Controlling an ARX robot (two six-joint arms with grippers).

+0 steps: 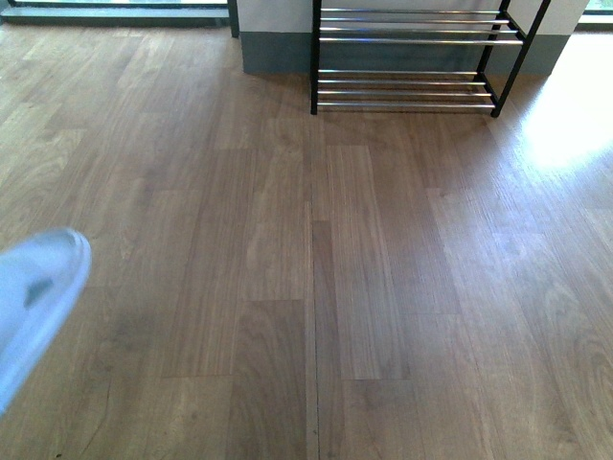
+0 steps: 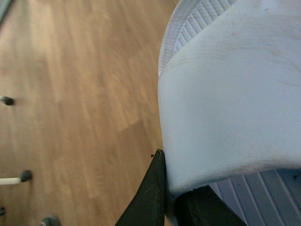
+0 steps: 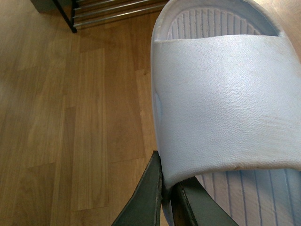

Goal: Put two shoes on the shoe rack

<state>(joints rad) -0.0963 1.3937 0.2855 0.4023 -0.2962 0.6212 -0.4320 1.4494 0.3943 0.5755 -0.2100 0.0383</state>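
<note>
1. A brown wood-plank floor (image 1: 364,287) fills the room, with a bright patch of daylight on the robot's right.
2. The shoe rack (image 1: 412,40) stands at the far side against a white wall (image 1: 278,14) with a grey skirting. It has black side frames and thin shiny rods. No shoe lies on the rods that show.
3. The front view cuts off the top of the rack, so only its lower tiers are seen. The right wrist view catches only one foot and a few rods.
4. Neither arm shows in the front view. There the left-hand slide (image 1: 34,287) is a pale blur, cut off by the picture's edge, near the robot and well apart from the rack.
5. In the left wrist view, small dark feet (image 2: 26,175) sit on the floor. What they belong to cannot be told.
6. The left gripper (image 2: 171,190) is clenched on the edge of that slide's strap, one dark finger outside it and the other beneath.
7. The right gripper (image 3: 168,188) is clamped the same way on the strap of the right-hand slide (image 3: 225,103), with the rack some way beyond its toe.
8. Both slides are pale blue, with one broad, finely grained strap and a ribbed footbed. The left one's strap has faint grey scuffs.
9. Whether either sole touches the floor cannot be told.
</note>
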